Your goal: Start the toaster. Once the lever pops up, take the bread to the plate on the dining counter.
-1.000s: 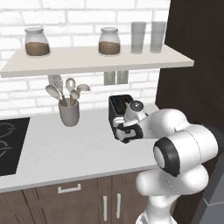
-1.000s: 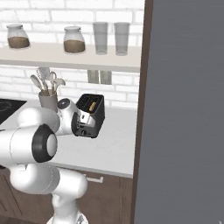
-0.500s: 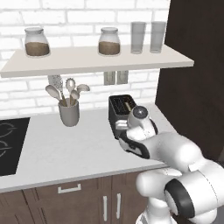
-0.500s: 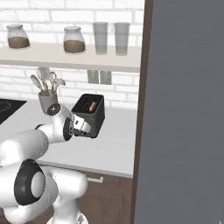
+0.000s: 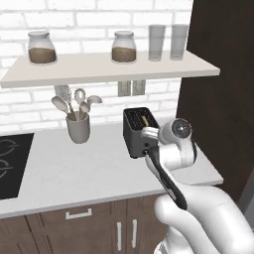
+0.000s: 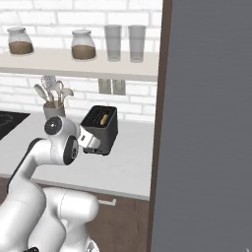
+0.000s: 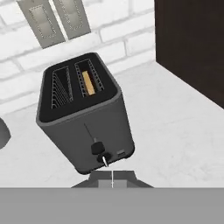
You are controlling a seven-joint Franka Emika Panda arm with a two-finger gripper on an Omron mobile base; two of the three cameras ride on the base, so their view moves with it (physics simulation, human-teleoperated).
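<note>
The end effector is just short of the toaster front.

Two jars, two glasses, one toaster

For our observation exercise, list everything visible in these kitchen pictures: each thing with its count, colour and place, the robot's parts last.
toaster: one, dark grey, on worktop by the wall
lever: one, dark, low on toaster's front slot
bread: one slice, tan, sunk in one toaster slot
worktop: one, pale grey
utensil cup: one, grey, holding spoons, left of toaster
hob: one, black, worktop's left end
shelf: one, pale, above worktop
jars: two, brown-filled, on shelf
glasses: two, clear, on shelf
sockets: two, grey, on brick wall
gripper: one, dark tips shut, just before toaster's front
</note>
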